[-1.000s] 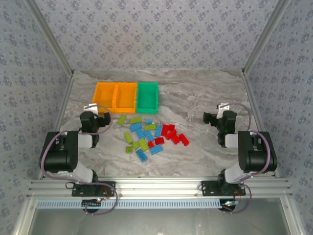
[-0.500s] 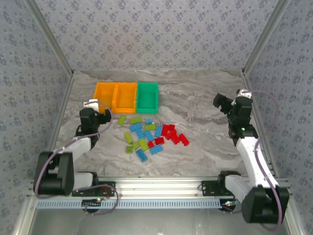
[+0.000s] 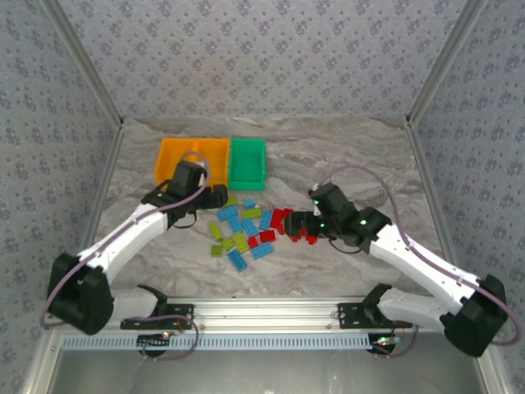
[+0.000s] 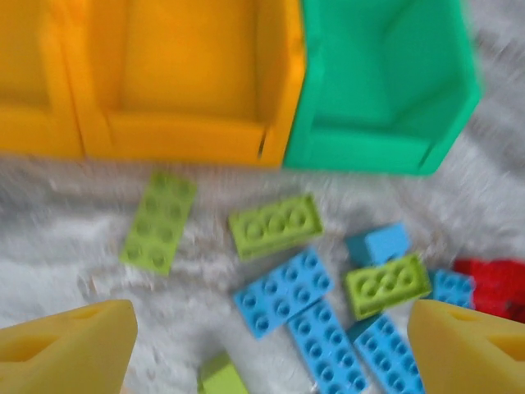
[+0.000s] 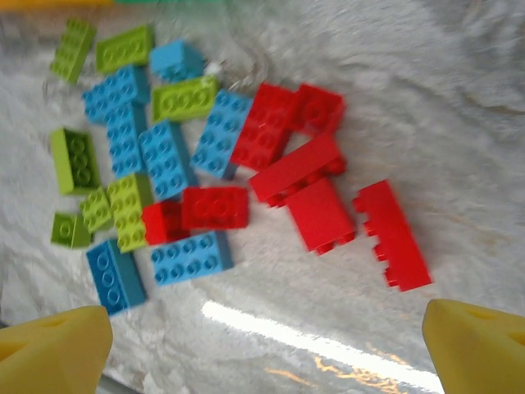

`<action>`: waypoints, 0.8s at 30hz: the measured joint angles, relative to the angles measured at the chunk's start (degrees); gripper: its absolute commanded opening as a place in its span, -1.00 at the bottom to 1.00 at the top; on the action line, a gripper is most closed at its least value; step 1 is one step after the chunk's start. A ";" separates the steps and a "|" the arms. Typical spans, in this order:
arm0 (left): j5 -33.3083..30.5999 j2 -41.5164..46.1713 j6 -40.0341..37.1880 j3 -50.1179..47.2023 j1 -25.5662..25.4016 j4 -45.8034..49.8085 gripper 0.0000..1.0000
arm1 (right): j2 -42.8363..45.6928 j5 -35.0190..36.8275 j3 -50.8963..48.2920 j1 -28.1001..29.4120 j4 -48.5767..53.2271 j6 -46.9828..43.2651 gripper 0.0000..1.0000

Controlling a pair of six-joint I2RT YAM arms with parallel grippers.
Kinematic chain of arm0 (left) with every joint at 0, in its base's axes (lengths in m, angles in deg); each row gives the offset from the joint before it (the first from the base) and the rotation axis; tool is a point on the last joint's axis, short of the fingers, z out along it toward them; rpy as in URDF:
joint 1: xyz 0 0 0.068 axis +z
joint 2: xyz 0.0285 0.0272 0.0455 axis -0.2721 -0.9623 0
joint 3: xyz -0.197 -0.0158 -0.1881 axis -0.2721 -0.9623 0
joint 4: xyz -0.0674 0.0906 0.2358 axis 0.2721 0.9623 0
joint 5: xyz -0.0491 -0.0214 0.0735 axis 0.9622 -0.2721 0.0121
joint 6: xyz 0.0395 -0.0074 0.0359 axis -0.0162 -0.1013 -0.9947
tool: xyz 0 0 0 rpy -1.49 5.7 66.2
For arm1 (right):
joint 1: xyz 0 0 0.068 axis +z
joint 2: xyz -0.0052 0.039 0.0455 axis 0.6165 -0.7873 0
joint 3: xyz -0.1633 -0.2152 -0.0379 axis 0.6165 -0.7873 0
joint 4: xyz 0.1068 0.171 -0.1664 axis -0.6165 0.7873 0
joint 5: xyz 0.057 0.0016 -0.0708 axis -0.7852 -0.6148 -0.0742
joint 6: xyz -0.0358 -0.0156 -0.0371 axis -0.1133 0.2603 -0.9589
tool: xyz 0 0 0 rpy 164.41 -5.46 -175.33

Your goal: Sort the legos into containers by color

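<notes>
Grey marbled desk [image 3: 353,164], carrying at its far left two orange containers [image 3: 172,154] and a green container [image 3: 247,162], touching side by side in a row. Just nearer, loose legos [image 3: 246,226] lying scattered: lime and light blue leftward, red rightward.

Table [image 3: 353,156]: three containers stand side by side in a row at far left-centre, neighbours touching: left container [image 3: 168,152], middle container [image 3: 215,152], right container [image 3: 247,162]. The legos [image 3: 246,227] lie loose on the table just before the row, spreading from before the middle container rightward past the right container. Nearest the row: brick A [image 4: 158,222] before the middle container, brick B [image 4: 275,226] before the seam between middle and right. Many bricks touch; an outlying brick [image 5: 392,234] lies just apart at the right edge. Left claw [image 3: 221,195] is at the scatter's far-left corner, right claw [image 3: 299,226] at its right end.
</notes>
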 measured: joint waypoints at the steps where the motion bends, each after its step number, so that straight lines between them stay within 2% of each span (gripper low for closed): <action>1: -0.07 -1.84 0.50 0.00 0.07 1.25 0.51 | -1.77 1.44 1.84 2.19 1.20 0.04 1.00; 3: -0.92 -5.16 1.14 0.00 0.26 3.04 0.42 | -4.66 4.17 4.90 5.62 2.95 0.04 1.00; 8: -1.25 -12.13 -0.87 1.68 3.87 3.37 0.37 | -9.51 9.35 8.35 10.91 5.75 0.04 1.00; 12: -1.11 -17.84 -4.44 4.81 6.64 1.60 0.28 | -12.20 12.00 9.03 12.20 7.91 0.04 1.00; 17: 0.11 -24.48 -7.56 8.00 7.32 -0.90 0.18 | -13.14 15.37 11.15 12.94 10.69 0.02 1.00; 24: 0.48 -27.96 -9.22 9.51 8.11 -2.47 -0.08 | -12.96 16.68 12.35 13.22 12.04 0.09 1.00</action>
